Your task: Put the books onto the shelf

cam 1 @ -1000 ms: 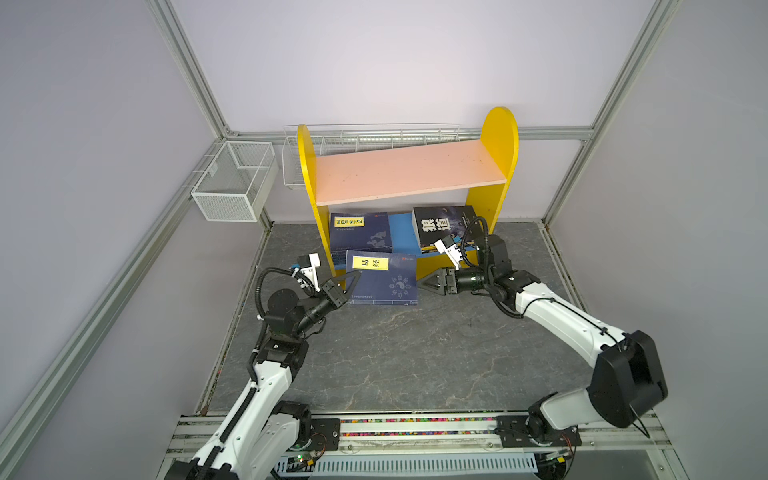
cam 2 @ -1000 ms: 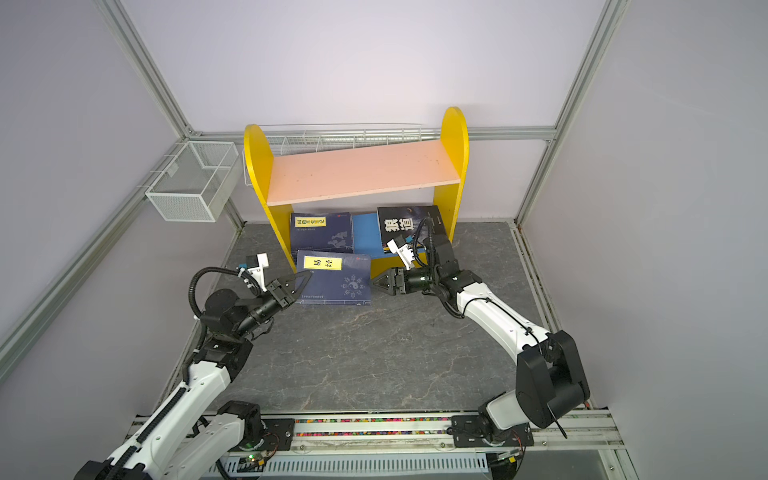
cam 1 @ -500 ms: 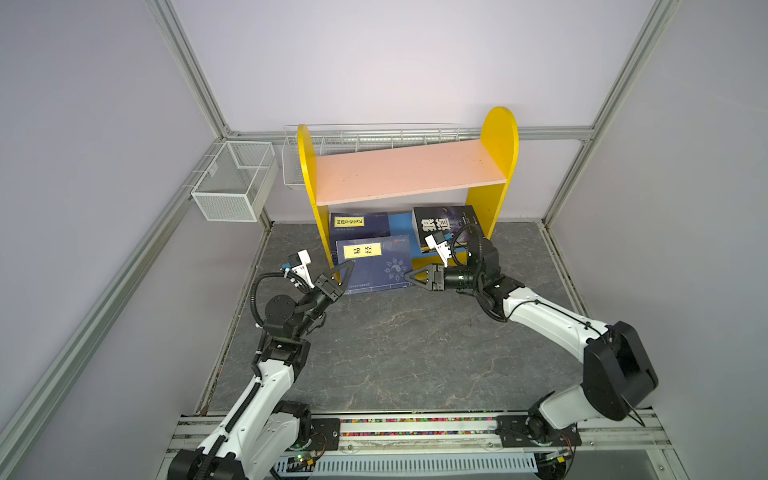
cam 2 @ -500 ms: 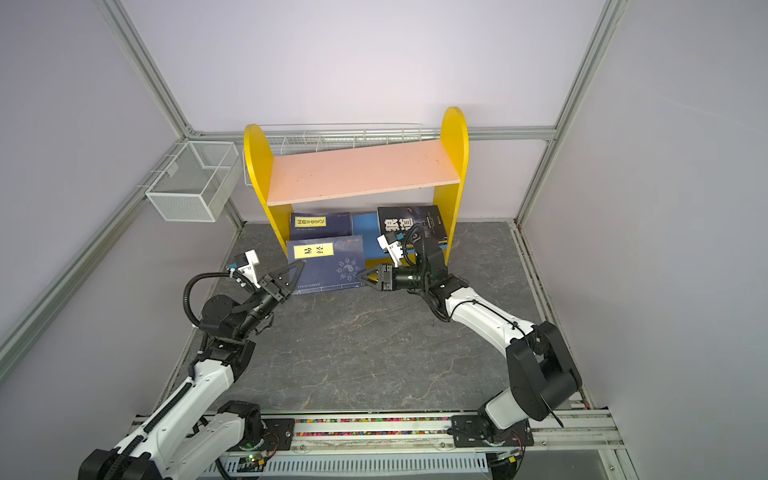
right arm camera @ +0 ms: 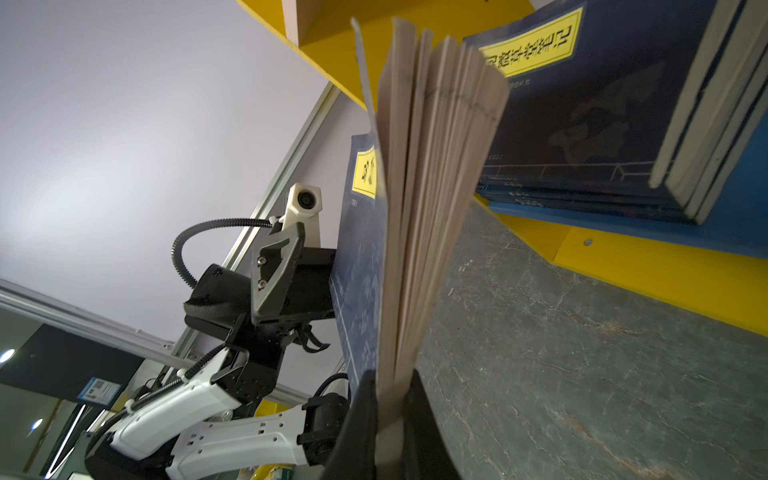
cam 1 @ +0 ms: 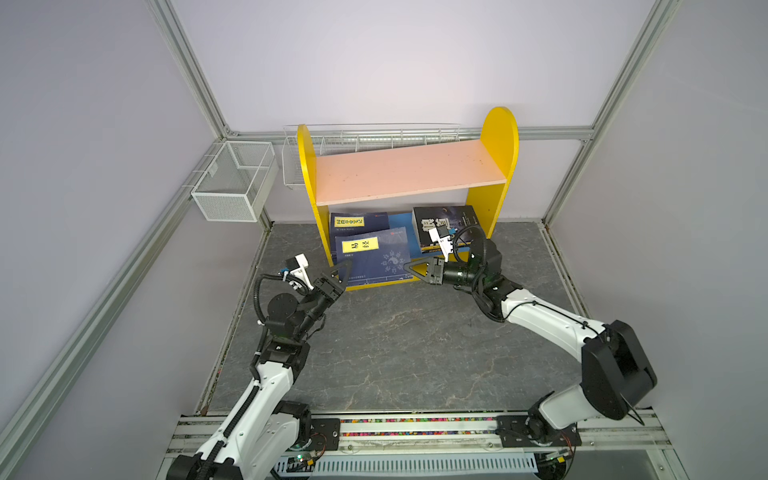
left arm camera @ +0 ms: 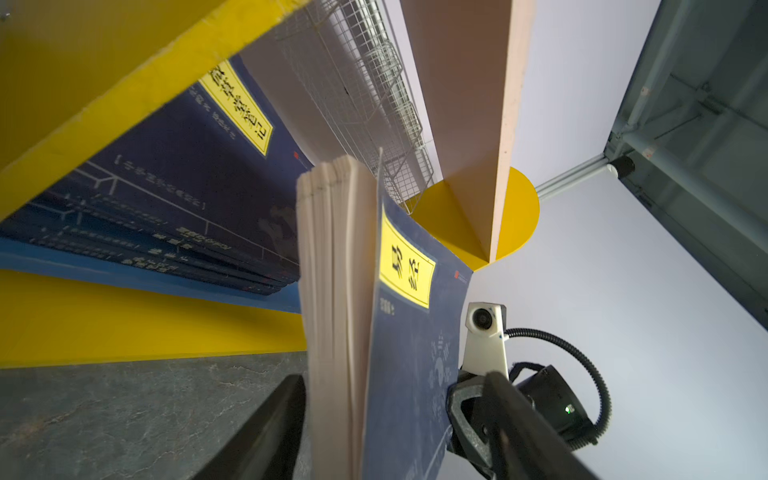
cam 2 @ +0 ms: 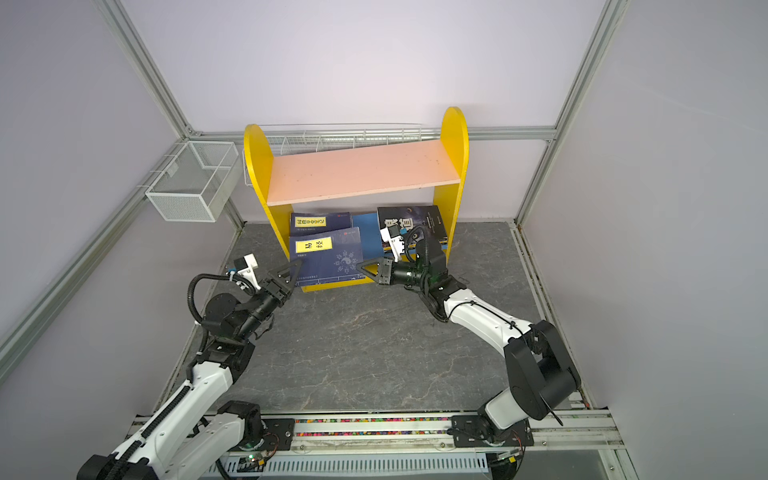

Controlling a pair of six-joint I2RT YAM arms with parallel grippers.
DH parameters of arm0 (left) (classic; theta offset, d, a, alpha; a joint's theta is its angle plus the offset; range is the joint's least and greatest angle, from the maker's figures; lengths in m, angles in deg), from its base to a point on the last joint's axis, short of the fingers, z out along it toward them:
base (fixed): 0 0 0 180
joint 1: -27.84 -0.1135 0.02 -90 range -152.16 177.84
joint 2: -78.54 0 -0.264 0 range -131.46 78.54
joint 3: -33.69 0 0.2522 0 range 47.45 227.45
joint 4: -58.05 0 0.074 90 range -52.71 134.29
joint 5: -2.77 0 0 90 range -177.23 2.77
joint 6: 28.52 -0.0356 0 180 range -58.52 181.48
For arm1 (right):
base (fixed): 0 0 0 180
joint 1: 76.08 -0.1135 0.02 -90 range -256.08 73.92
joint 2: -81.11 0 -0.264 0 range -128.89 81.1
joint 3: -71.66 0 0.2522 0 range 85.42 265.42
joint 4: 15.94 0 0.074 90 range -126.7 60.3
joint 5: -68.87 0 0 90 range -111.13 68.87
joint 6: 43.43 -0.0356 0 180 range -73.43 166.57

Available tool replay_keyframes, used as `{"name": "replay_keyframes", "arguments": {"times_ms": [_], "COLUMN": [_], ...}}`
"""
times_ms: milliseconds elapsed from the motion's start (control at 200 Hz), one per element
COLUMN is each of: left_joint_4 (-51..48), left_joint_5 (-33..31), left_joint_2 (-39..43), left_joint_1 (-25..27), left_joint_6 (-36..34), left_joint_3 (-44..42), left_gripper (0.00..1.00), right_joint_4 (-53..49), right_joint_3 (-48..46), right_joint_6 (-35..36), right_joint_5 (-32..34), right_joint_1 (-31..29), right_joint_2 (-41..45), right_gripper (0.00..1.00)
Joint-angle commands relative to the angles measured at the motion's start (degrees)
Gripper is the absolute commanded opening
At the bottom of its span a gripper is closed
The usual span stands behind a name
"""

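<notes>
The front navy book (cam 1: 374, 259) is held tilted in the air just in front of the shelf's (cam 1: 498, 137) blue lower board (cam 1: 401, 220), in front of another navy book (cam 1: 359, 222) and beside a black book (cam 1: 446, 216). The right jaws are pinched tight on its right corner. The left jaws are spread and straddle its left corner without gripping it.
</notes>
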Motion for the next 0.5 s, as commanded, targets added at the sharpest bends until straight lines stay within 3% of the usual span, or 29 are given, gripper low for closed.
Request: {"name": "replay_keyframes", "arguments": {"times_ms": [0, 160, 290, 495], "left_joint_4": [-7.08, -25.61, -41.71, -48.11], "left_joint_5": [-5.6, -18.9, -30.0, -31.6], "left_joint_2": [2.77, 10.64, 16.35, 18.54], "left_joint_1": [0.05, -0.06, -0.38, -0.58], "left_joint_6": [-2.33, -3.67, -0.88, 1.64], "left_joint_3": [1.78, 1.4, 0.39, -1.26], "left_gripper": [0.71, 0.7, 0.7, 0.69], "right_joint_4": [4.65, 0.39, -3.97, -5.22], "right_joint_3": [2.84, 9.11, 15.72, 25.52], "right_joint_6": [-0.57, 3.54, 6.67, 6.17], "right_joint_5": [4.2, 4.03, 3.78, 1.48], "right_joint_1": [1.4, 2.83, 2.89, 2.83], "right_joint_2": [-1.57, -5.54, -10.3, -19.61], "right_gripper": [0.11, 0.12, 0.12, 0.13]}}
